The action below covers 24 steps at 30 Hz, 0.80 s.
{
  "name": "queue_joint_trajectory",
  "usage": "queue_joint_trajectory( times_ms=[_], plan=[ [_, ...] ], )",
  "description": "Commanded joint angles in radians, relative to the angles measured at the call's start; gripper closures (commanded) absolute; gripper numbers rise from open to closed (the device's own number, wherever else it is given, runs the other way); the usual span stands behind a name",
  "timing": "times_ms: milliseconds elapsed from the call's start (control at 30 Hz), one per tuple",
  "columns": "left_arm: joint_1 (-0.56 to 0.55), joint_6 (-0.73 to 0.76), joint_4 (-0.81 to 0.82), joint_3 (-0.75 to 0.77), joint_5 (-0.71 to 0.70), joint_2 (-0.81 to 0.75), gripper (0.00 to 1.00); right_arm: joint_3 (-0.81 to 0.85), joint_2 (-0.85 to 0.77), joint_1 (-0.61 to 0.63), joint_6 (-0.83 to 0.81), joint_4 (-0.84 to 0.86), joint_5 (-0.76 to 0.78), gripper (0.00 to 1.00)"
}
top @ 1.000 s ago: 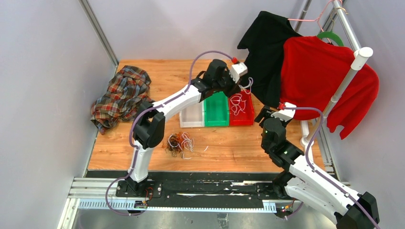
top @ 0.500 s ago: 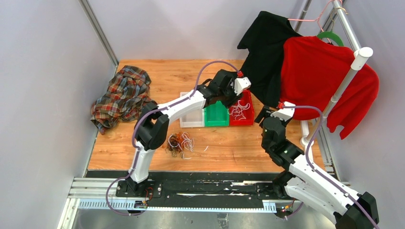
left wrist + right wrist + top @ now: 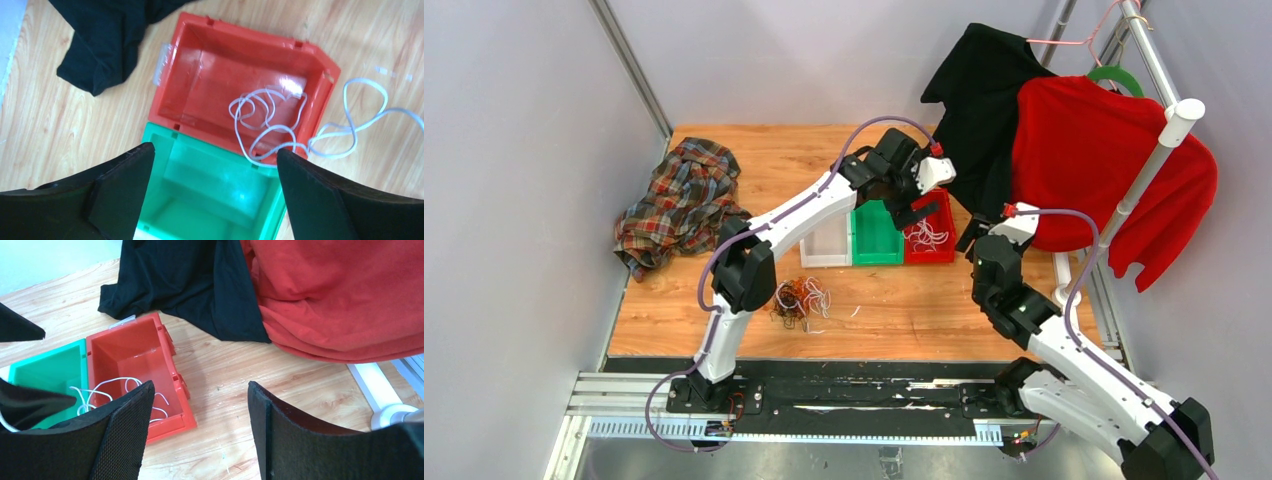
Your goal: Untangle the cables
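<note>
Top external: high behind near edge, whole worktop [image 3: 894, 310]. Left wrist straight down, right wrist oblique; both close, sharing red bin [image 3: 200, 75].

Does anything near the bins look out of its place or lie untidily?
Yes. The white cable is only partly inside the red bin. One long loop rises in the air above the bin, so it looks untidy.
</note>
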Motion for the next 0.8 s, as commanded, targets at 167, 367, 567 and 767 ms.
queue_joint_trajectory(
  times_ms=[167, 367, 567, 767],
  plan=[
    [-0.004, 0.078, -0.205, 0.055, 0.003, 0.045, 0.0, -0.005, 0.096, -0.098, -0.004, 0.212, -0.457, 0.28],
    [-0.004, 0.059, -0.21, 0.09, 0.006, 0.068, 0.01, -0.114, 0.153, -0.114, -0.119, 0.514, -0.727, 0.27],
    [-0.001, 0.058, -0.211, 0.094, 0.015, 0.069, 0.02, -0.149, 0.232, -0.127, -0.15, 0.611, -0.81, 0.27],
    [0.005, 0.061, -0.218, 0.097, 0.035, 0.059, 0.02, -0.169, 0.337, -0.131, -0.138, 0.709, -0.843, 0.29]
  ],
)
